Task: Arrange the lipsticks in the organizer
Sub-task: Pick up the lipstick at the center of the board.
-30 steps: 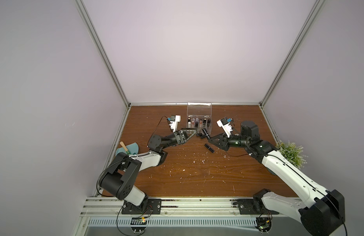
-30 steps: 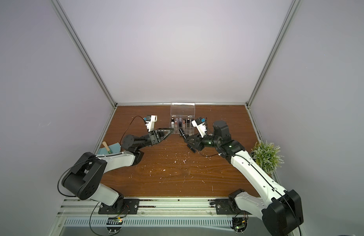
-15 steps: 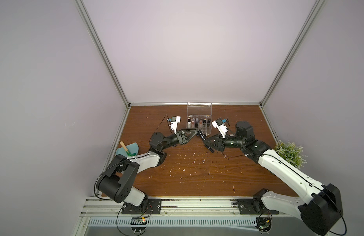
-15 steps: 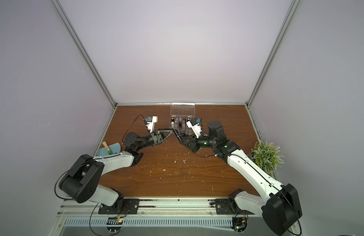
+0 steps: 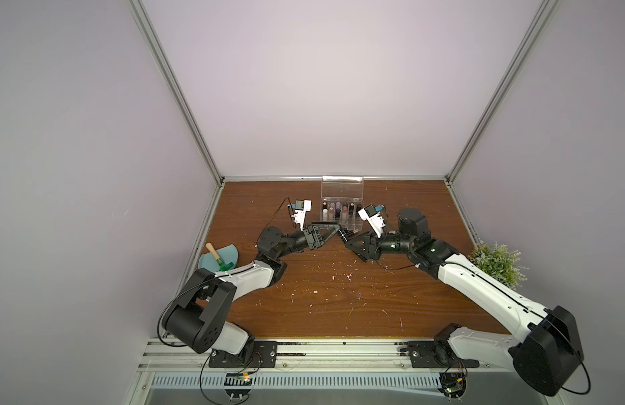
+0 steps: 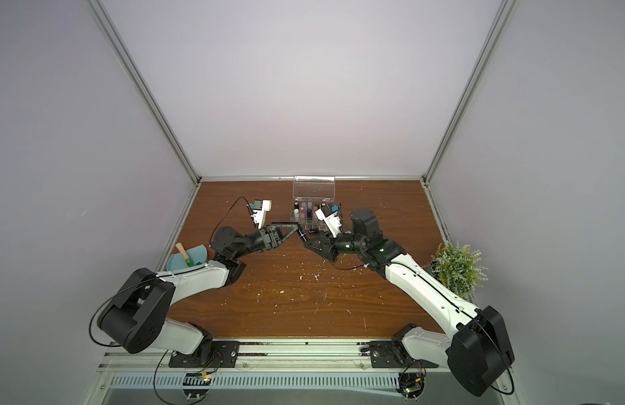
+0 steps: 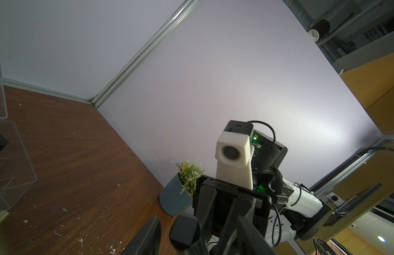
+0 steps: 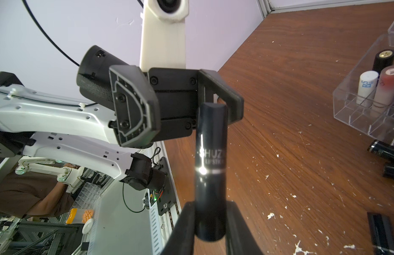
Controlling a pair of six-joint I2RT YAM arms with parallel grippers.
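Note:
My right gripper (image 8: pixel 210 220) is shut on the lower end of a black lipstick (image 8: pixel 211 154) and holds it out above the table. My left gripper (image 7: pixel 191 239) faces it with its jaws open around the lipstick's free end (image 7: pixel 183 231); a gap shows beside the tube. In both top views the two grippers (image 5: pixel 339 231) (image 5: pixel 348 241) meet in front of the organizer (image 5: pixel 342 185), a clear box with its lid up. Several lipsticks (image 5: pixel 335 211) stand in it, among them a white one (image 8: pixel 367 88). Loose black tubes (image 8: pixel 383 150) (image 8: pixel 381 234) lie by it.
A light-blue dustpan (image 5: pixel 230 257) with a wooden-handled green tool sits at the table's left edge. A potted plant (image 5: pixel 496 263) stands at the right edge. White scraps (image 5: pixel 333 277) are scattered over the wooden table. Grey walls close in three sides.
My right gripper has carried the black lipstick leftward to the left gripper. The left gripper has stayed almost in place and its jaws have narrowed around the tube's free end.

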